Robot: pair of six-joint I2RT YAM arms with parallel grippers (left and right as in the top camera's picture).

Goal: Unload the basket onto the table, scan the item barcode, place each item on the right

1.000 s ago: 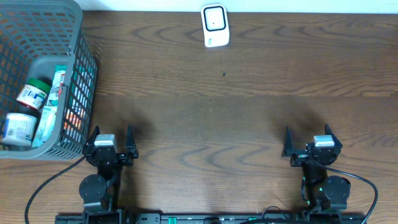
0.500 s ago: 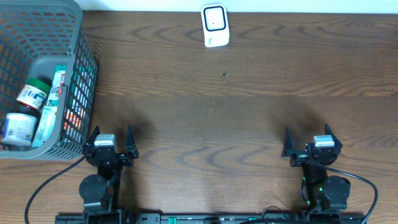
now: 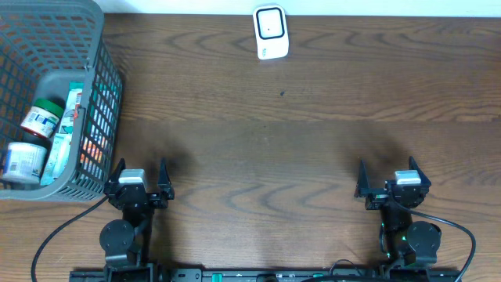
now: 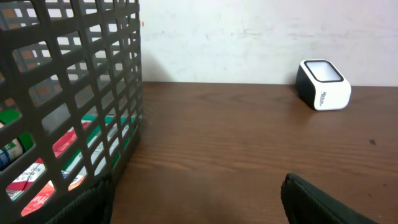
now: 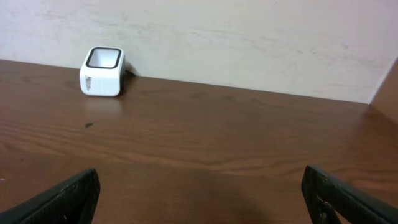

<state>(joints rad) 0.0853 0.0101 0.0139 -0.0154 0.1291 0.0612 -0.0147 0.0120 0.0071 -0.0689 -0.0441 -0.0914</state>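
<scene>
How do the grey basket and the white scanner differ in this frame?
The basket is dark grey open mesh; the scanner is solid white with a dark-rimmed window. The basket is far larger than the scanner. The basket stands at the left side of the table, holding packaged items; the scanner stands at the far edge, holding nothing. Both rest on the table.
</scene>
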